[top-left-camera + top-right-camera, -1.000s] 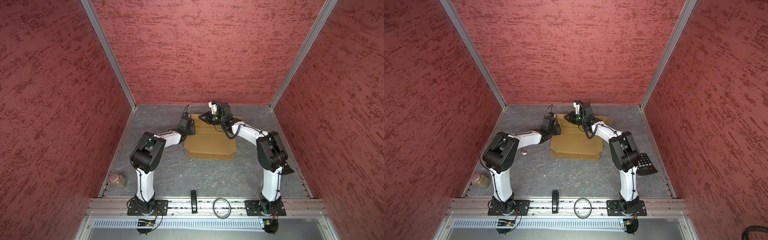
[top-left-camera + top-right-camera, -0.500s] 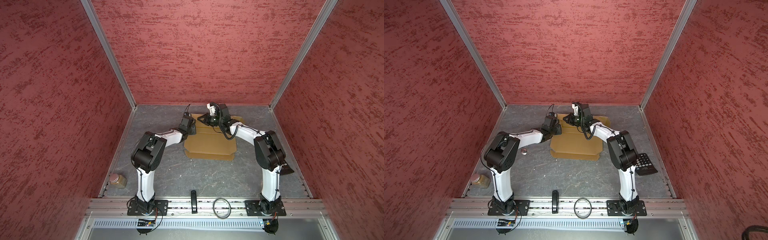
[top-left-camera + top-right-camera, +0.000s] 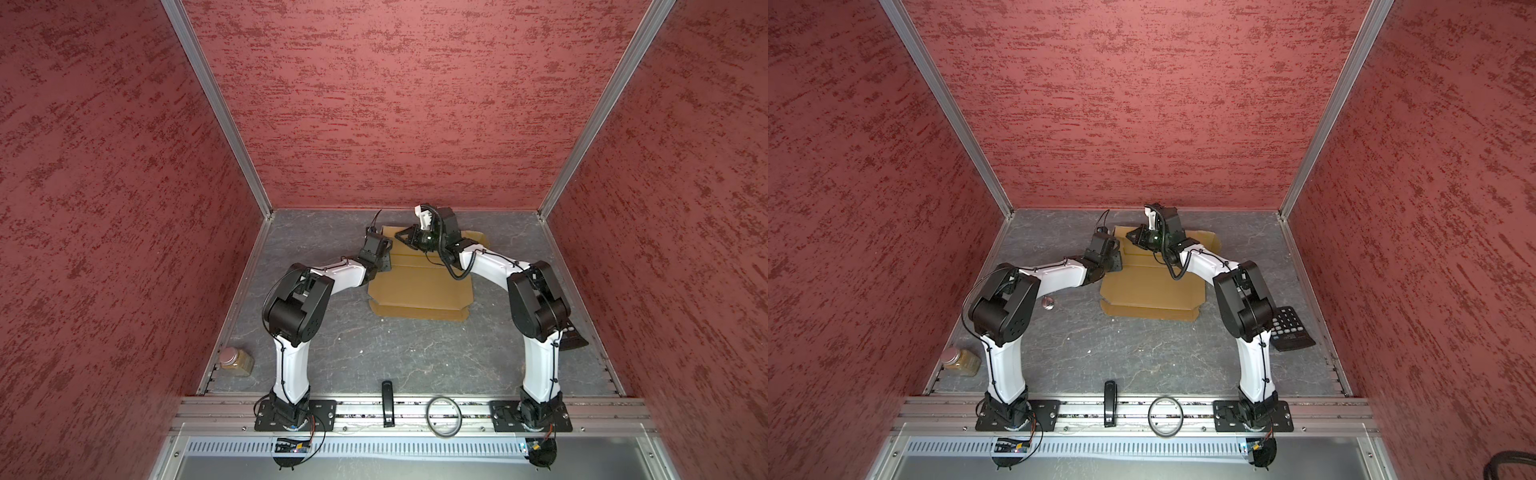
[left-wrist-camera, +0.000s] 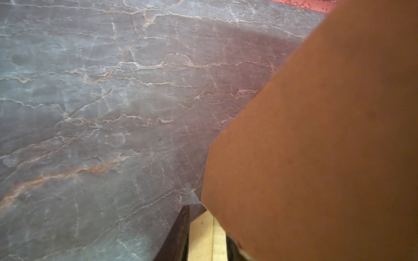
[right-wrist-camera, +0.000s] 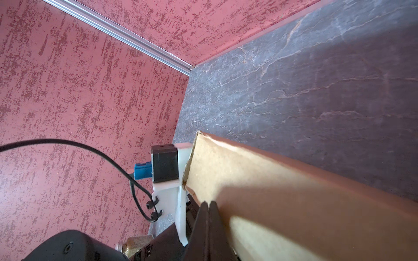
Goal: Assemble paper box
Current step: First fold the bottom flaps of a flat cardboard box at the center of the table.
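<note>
The paper box lies as a flat tan cardboard sheet at the far middle of the table, with a flap raised on its far left. My left gripper is at the sheet's left edge. In the left wrist view its jaws stand apart, pale cardboard shows in the gap, and the brown flap hides most of one finger. My right gripper hangs over the far left flap. In the right wrist view its fingers are pressed together, with their tips against the flap.
A jar with brown contents stands at the near left wall. A calculator lies behind the right arm. A small metal disc sits under the left arm. On the front rail lie a black bar and a ring.
The right wrist has edged slightly left over the far flap. The left arm stays at the sheet's left edge, and its jaws have parted a little.
</note>
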`<state>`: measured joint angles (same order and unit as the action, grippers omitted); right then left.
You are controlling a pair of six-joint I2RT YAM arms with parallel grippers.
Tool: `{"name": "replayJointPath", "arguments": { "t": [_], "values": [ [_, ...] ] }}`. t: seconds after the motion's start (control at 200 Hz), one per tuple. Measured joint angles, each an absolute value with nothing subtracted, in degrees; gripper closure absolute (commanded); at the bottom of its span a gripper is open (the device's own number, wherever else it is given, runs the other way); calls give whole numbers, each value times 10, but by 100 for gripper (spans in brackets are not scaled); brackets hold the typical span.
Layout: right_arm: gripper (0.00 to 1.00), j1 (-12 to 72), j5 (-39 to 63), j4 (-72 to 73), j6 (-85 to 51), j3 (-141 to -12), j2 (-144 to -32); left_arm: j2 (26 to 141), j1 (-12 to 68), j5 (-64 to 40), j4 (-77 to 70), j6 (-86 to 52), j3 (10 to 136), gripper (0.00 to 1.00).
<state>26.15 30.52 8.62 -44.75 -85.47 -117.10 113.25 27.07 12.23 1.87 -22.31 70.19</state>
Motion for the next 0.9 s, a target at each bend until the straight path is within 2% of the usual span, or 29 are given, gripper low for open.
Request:
{"name": "replayJointPath", "arguments": {
  "t": [0.606, 0.902],
  "values": [
    [96, 262, 303, 88, -450, -855, -1171, 1091, 273, 142, -24, -232, 688, 66],
    [96, 262, 304, 88, -452, -855, -1171, 1085, 274, 143, -76, -227, 670, 67]
  ]
}}
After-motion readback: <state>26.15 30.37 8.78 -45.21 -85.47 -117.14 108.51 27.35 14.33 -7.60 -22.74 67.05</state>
